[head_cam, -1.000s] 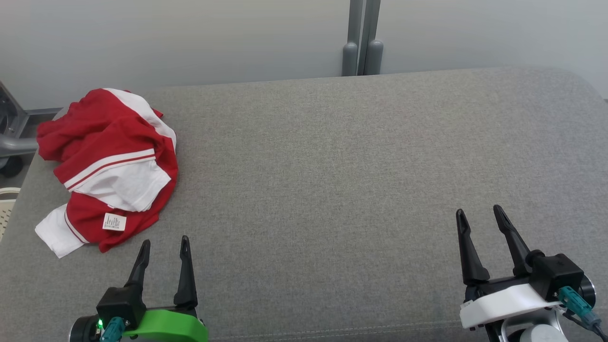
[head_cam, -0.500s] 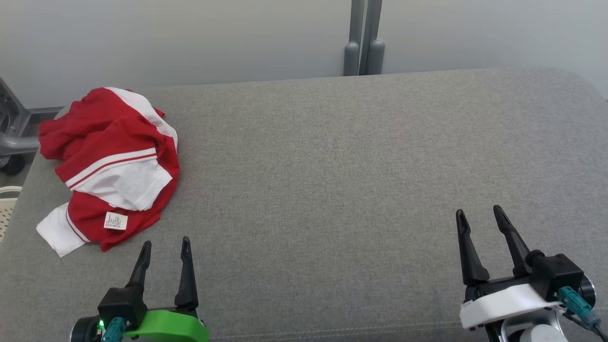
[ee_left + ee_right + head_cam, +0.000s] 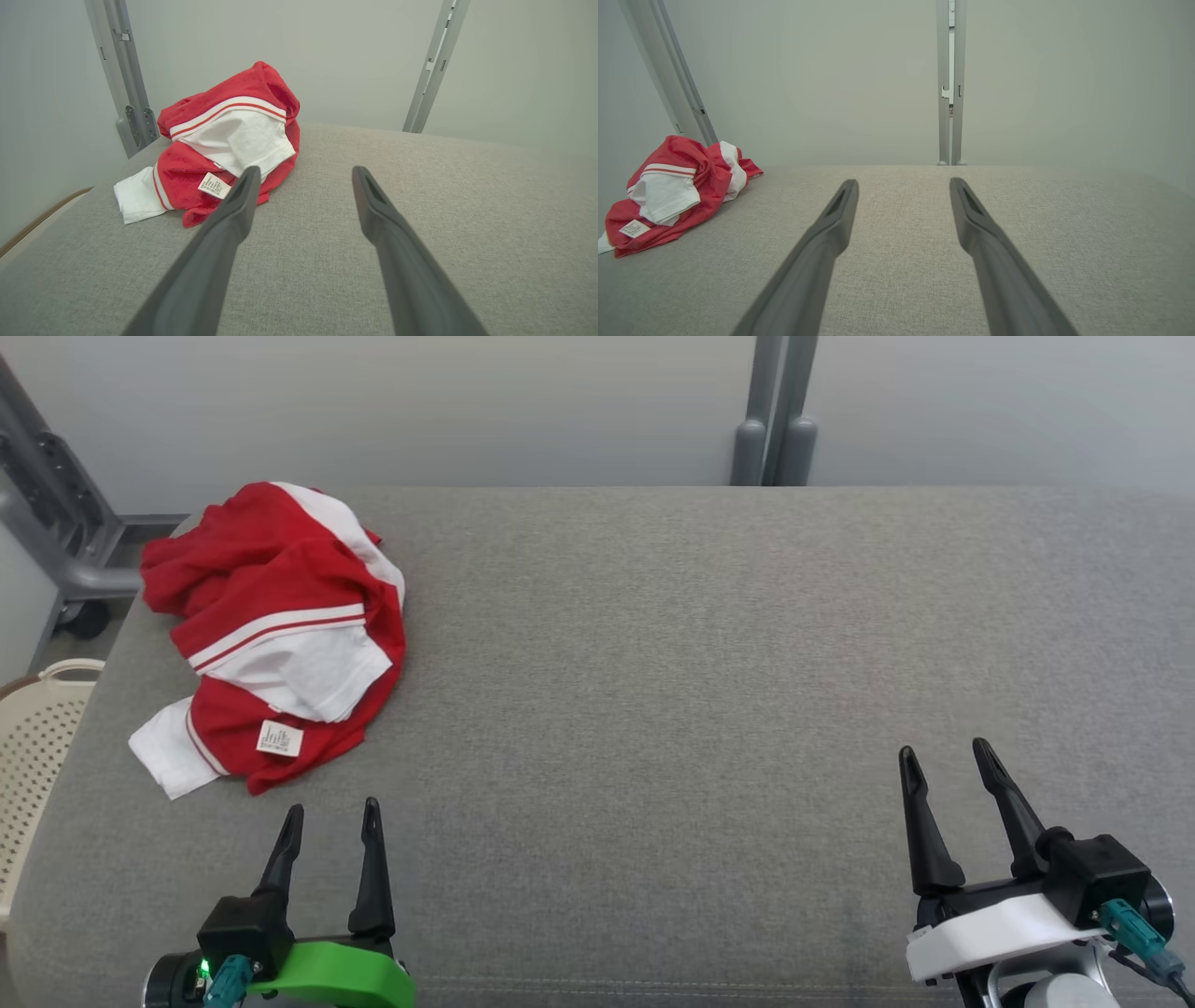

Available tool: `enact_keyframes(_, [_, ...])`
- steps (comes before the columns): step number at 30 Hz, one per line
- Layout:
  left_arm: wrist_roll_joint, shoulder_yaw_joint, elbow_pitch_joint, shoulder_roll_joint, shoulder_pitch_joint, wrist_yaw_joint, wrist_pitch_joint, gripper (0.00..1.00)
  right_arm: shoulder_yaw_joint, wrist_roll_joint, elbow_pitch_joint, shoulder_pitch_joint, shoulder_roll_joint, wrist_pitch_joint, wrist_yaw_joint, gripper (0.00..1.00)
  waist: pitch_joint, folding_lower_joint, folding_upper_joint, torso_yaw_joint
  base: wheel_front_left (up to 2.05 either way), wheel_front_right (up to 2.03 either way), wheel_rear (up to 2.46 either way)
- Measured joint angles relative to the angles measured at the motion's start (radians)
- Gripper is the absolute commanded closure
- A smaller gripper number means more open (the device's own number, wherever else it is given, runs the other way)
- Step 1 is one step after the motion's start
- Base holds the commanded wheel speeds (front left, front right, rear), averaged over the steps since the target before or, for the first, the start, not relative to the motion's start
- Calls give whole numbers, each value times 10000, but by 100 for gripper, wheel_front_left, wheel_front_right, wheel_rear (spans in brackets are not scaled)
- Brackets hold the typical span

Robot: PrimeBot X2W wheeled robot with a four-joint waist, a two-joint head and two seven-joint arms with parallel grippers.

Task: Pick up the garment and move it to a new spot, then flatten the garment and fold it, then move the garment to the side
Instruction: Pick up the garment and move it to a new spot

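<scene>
The garment (image 3: 280, 635) is a crumpled red and white shirt with a small white label. It lies in a heap at the far left of the grey padded table (image 3: 700, 644). My left gripper (image 3: 333, 812) stands open just in front of the heap, apart from it, with nothing between its fingers. In the left wrist view the garment (image 3: 224, 140) lies ahead and to the left of the open left gripper (image 3: 306, 173). My right gripper (image 3: 943, 754) stands open at the near right, empty. In the right wrist view the garment (image 3: 672, 196) is far to the left of the open right gripper (image 3: 903, 184).
A cream perforated basket (image 3: 33, 747) stands beside the table's left edge. Grey metal posts (image 3: 775, 420) rise behind the table's far edge against a pale wall, and a grey frame (image 3: 56, 523) stands at the far left. Bare grey surface stretches across the table's middle and right.
The whole head view has shifted, so the camera has turned to the left. Both grippers have moved with the camera, while the garment holds its place on the table.
</scene>
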Motion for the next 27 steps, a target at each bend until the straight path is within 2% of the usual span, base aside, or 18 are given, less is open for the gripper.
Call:
enact_keyframes(18, [-107,144,-105,6,-30,88,-15,0,267,-59,-21,-72,2,-2,0,0,171,-1,0,2591,0,0,0])
enact_keyframes(23, [-146,198,-169,6,-7,111,-15,0,387,-59,8,-154,2,-2,0,0,270,0,0,3044,0,0,0])
enact_keyframes(27, [-224,245,-213,6,8,148,-17,0,477,-67,44,-165,2,-2,0,0,408,0,0,3126,0,0,0])
